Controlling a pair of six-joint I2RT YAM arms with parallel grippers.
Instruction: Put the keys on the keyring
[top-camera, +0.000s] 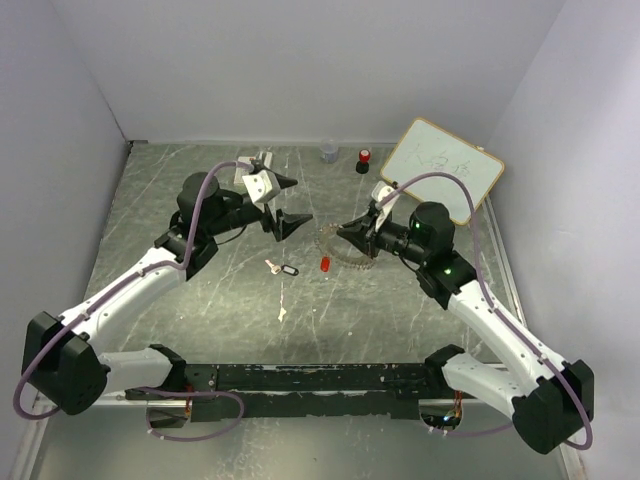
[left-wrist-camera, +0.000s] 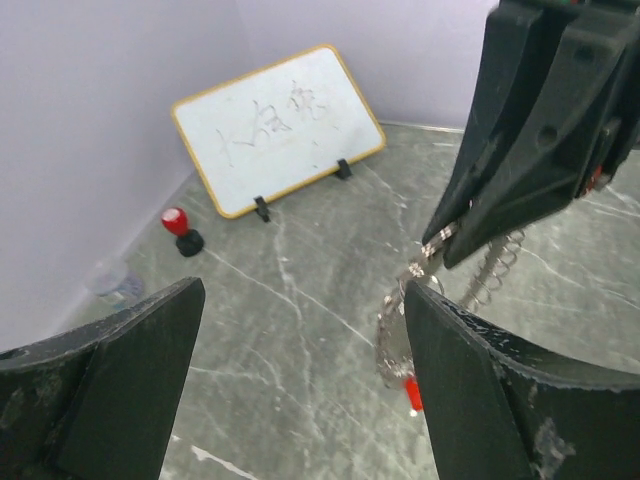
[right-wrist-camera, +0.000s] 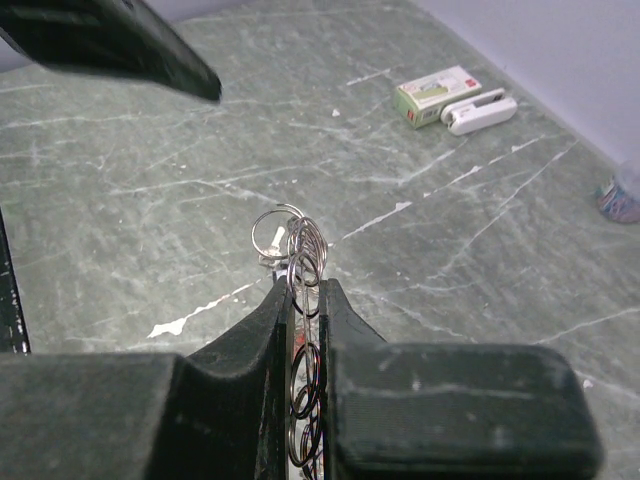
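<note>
On the table (top-camera: 230, 320) lie two keys, a black-headed key (top-camera: 288, 269) and a red-headed key (top-camera: 324, 264), the latter just beside the single keyring (top-camera: 335, 253). The right gripper (right-wrist-camera: 305, 290) pinches the keyring, clearest in its wrist view. The left gripper (left-wrist-camera: 300, 380) hangs spread wide.

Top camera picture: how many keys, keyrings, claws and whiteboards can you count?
Keys: 2, the black-tagged key and the red-headed key
Keyring: 1
Claws: 2, the left claw and the right claw
Whiteboard: 1
Total: 6
</note>
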